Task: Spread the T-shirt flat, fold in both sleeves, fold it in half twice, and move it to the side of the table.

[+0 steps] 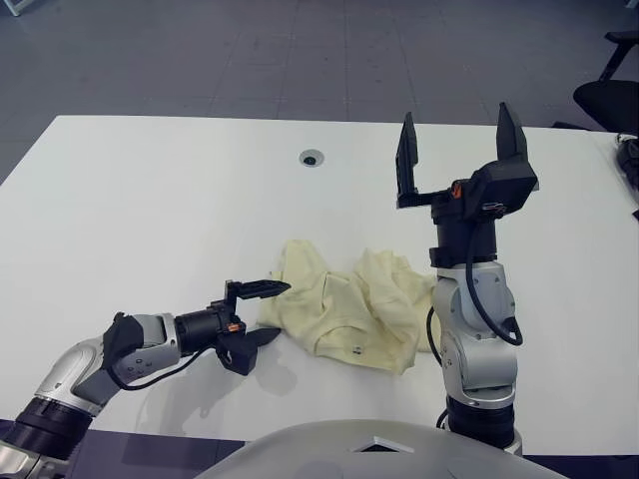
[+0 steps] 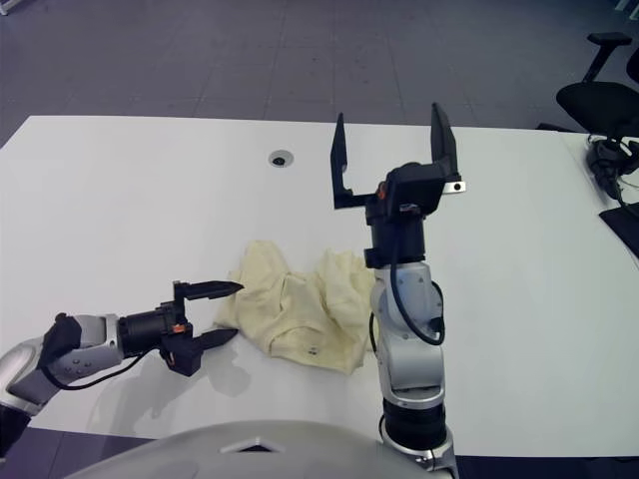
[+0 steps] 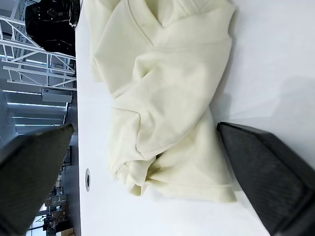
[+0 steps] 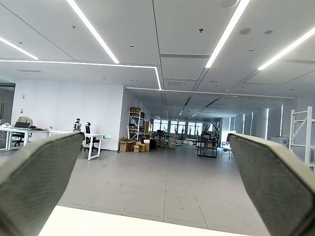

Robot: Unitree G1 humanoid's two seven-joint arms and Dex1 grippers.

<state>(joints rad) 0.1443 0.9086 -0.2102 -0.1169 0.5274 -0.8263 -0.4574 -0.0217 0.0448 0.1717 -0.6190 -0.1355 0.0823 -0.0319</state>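
Note:
A pale yellow T-shirt (image 1: 344,304) lies crumpled near the front middle of the white table (image 1: 150,210). My left gripper (image 1: 262,312) is open and low over the table, its fingertips right at the shirt's left edge, one above and one below the hem. The left wrist view has the bunched shirt (image 3: 162,98) between the two dark fingers (image 3: 266,172). My right gripper (image 1: 457,130) is open and raised high, pointing upward, just right of the shirt and holding nothing. Its forearm stands upright beside the cloth's right edge.
A round cable grommet (image 1: 312,158) sits in the table at the back middle. A black office chair (image 1: 611,95) stands past the right end. Dark cables (image 2: 609,165) lie at the table's right edge. Bare table surface spreads to the left and behind the shirt.

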